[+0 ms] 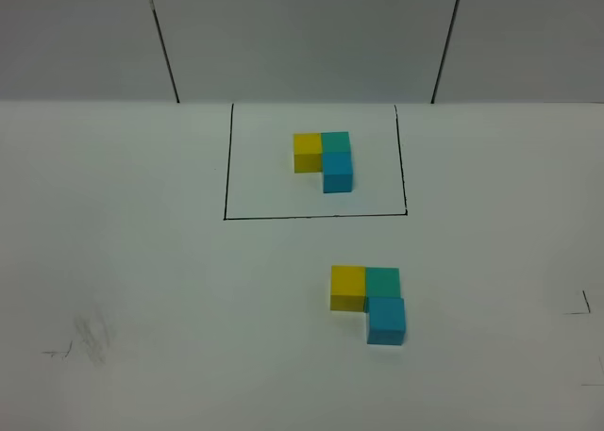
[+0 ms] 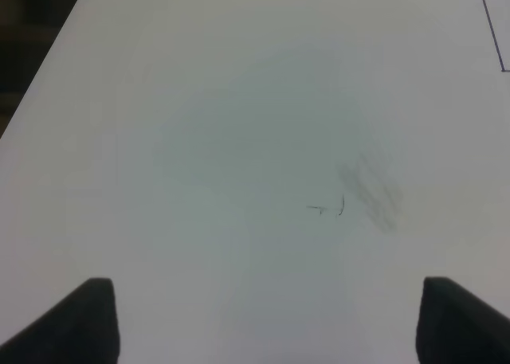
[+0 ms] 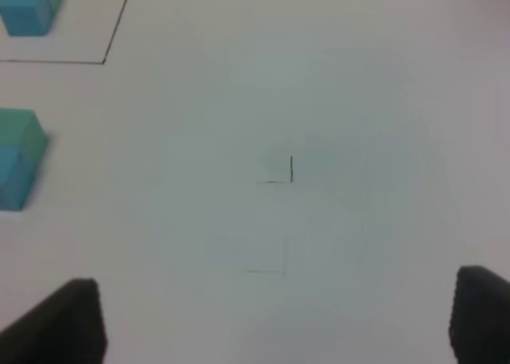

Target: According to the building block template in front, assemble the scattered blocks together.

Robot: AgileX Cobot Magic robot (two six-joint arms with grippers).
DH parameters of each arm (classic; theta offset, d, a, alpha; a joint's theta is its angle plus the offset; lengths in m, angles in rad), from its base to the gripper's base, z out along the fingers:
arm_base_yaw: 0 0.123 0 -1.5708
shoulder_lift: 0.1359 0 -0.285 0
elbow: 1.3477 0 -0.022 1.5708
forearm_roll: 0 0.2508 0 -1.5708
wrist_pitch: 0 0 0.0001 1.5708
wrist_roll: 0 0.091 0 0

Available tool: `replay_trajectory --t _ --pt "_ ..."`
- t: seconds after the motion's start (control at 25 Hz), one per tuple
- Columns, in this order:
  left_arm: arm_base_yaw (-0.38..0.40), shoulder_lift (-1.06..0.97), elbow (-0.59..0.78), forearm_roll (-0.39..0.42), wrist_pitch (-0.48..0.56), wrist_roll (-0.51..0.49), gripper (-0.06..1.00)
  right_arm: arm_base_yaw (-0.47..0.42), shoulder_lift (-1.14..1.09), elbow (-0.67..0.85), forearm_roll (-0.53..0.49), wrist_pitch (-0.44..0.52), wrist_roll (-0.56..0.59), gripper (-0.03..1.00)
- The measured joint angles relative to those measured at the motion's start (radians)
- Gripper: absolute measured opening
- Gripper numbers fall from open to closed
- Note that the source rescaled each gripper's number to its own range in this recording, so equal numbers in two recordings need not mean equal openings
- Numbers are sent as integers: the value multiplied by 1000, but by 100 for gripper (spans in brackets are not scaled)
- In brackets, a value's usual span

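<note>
The building block template is a yellow (image 1: 307,152), a teal-green (image 1: 335,141) and a cyan-blue cube (image 1: 337,172) joined in an L inside a thin black outline (image 1: 316,217). In front of it the scattered blocks touch in the same L: yellow (image 1: 347,287), teal-green (image 1: 382,282), cyan-blue (image 1: 386,320). Neither gripper shows in the exterior view. My left gripper (image 2: 267,320) is open and empty over bare table. My right gripper (image 3: 275,324) is open and empty, with the unframed teal-green cube (image 3: 20,133) and cyan-blue cube (image 3: 9,181) at the frame's edge, well apart from it.
The white table (image 1: 142,290) has a grey smudge (image 1: 92,337) and pen marks at the front left, also seen from the left wrist (image 2: 370,190). Small corner marks (image 1: 580,306) sit at the right. The table's dark edge (image 2: 32,77) shows in the left wrist view.
</note>
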Motion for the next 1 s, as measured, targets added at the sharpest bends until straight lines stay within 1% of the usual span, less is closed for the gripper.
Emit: replay_trajectory --t 0.16,0.44,0.72,1.0 --pt "0 0 0 0 0 0 80 0 0 0 -38 0 26 74" --pt "0 0 0 0 0 0 80 0 0 0 -44 -1 33 63" --pt "0 0 0 0 0 0 80 0 0 0 -44 -1 36 49" --pt "0 0 0 0 0 0 80 0 0 0 -44 -1 36 33"
